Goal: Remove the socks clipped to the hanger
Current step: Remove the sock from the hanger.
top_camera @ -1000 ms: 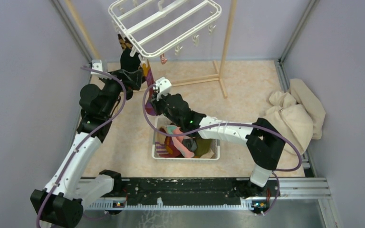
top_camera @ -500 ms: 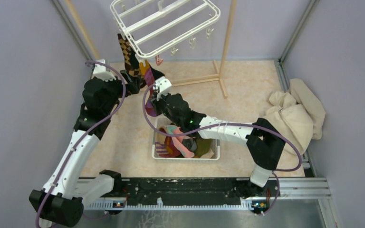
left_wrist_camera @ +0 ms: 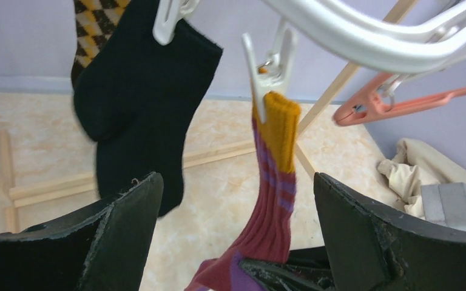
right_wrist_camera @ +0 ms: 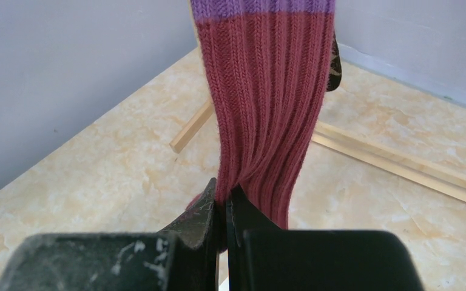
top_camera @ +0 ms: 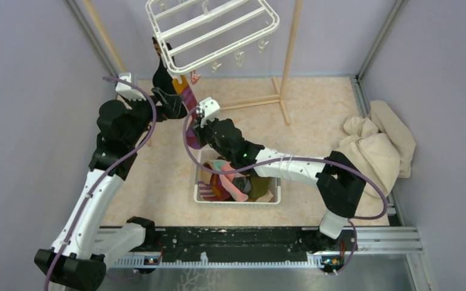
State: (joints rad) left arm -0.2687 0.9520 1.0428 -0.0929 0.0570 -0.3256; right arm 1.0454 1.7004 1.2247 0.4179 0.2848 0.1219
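Maroon-striped sock (left_wrist_camera: 273, 182), clipped to hanger (left_wrist_camera: 364, 37), pinched low in R jaws, L jaws spread, facing it

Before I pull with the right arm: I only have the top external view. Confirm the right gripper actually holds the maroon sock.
Observer: Right wrist view: the right gripper is shut on the maroon-striped sock, pinching its lower part.
Operator: Report the clip.
Observer: Left wrist view: a white clip on the hanger grips the sock's mustard cuff.
Operator: Check my other arm.
Observer: The left gripper is open, with a finger on either side of that sock and neither touching it. A black sock hangs clipped beside it.
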